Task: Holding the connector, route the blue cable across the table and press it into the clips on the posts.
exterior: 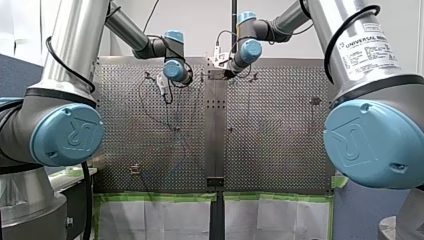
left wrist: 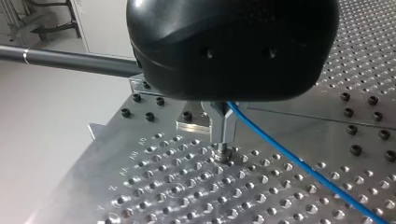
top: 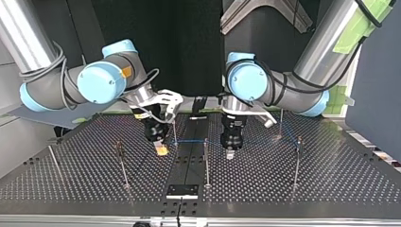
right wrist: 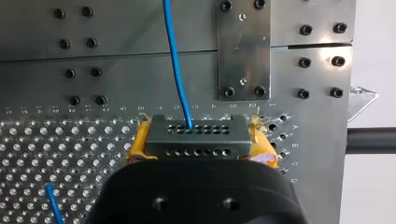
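Connector [right wrist: 194, 135] clamped in right jaws, yellow pads [right wrist: 136, 148] on its sides, over worktop [top: 331, 179] middle. From connector, cable [right wrist: 174, 60] runs to left jaws, closed on cable, tips well above worktop, near post [top: 206, 163].

Pale wall [exterior: 200, 22] behind the far end, front view. Dark blue partition [exterior: 12, 75] at that view's left; white sheets [exterior: 165, 220] edged with green tape [exterior: 155, 197] below. Black backdrop [top: 189, 52] in top view.
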